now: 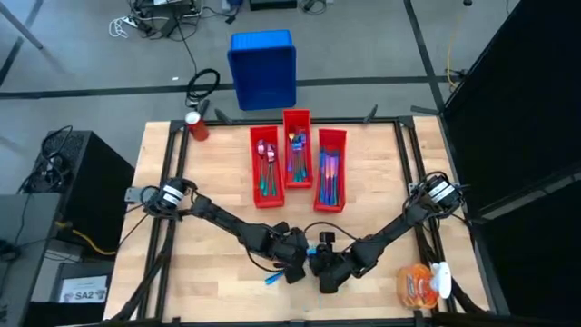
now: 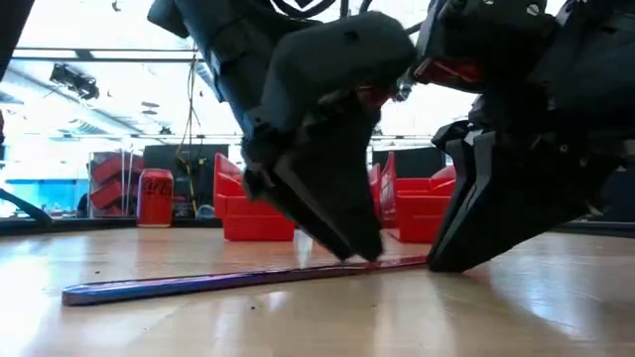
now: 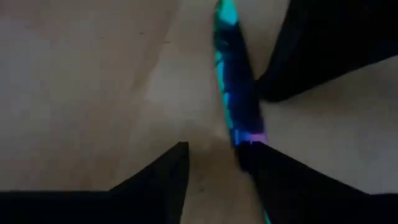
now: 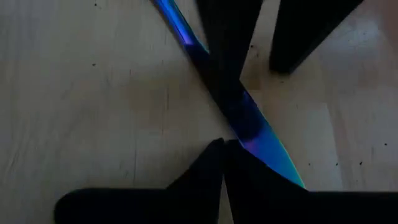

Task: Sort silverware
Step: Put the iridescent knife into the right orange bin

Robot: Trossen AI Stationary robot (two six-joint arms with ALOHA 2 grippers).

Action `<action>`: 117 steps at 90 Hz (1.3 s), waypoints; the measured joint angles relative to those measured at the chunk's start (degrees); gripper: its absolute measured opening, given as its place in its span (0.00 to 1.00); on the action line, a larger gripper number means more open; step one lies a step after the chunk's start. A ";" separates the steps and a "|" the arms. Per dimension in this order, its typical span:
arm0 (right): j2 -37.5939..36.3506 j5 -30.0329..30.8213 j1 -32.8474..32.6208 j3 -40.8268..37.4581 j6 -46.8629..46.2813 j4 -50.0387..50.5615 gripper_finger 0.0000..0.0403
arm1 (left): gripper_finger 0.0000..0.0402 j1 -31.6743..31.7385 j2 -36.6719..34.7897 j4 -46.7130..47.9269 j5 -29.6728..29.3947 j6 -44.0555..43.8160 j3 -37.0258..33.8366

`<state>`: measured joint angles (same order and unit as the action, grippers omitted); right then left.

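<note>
- Low view: an iridescent knife lies flat on the table at lower centre, bare wood around it.
- Left gripper and right gripper touch its right end; whether either grips, I cannot tell.
- Beyond, three red bins hold silverware.

One slim iridescent knife lies flat on the desk at the near edge, shimmering blue, teal and purple. The other silverware lies sorted across three red bins.
</note>
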<state>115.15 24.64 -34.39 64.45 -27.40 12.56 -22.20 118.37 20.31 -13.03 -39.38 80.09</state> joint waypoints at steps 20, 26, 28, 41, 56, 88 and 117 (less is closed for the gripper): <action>0.00 -0.03 0.09 -0.04 0.33 -0.34 0.00 | 0.39 0.18 -0.01 0.96 1.68 -0.80 0.15; 0.00 -0.17 0.19 -0.11 0.54 -0.93 0.00 | 0.39 0.48 1.17 -0.93 4.22 -1.34 0.18; 0.02 -0.21 0.29 -0.11 0.55 -1.24 0.00 | 0.39 0.51 1.48 -1.52 5.42 -1.42 0.23; 0.07 -0.64 0.82 -0.09 1.34 -2.95 0.00 | 0.39 1.34 4.49 -6.34 10.86 -1.40 0.55; 0.07 -1.11 1.47 -0.09 1.83 -3.13 0.00 | 0.39 1.86 5.33 -9.68 13.38 0.23 0.38; 0.07 -0.41 1.44 -0.04 1.97 -3.60 0.00 | 0.39 1.84 4.48 -12.15 14.22 2.99 0.20; 0.34 6.93 -0.19 -0.10 5.93 -5.08 0.00 | 0.39 1.81 4.39 -9.92 15.03 2.48 0.50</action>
<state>115.49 31.57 -34.58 64.35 -21.46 7.48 -20.38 122.76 10.39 2.00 -36.90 80.60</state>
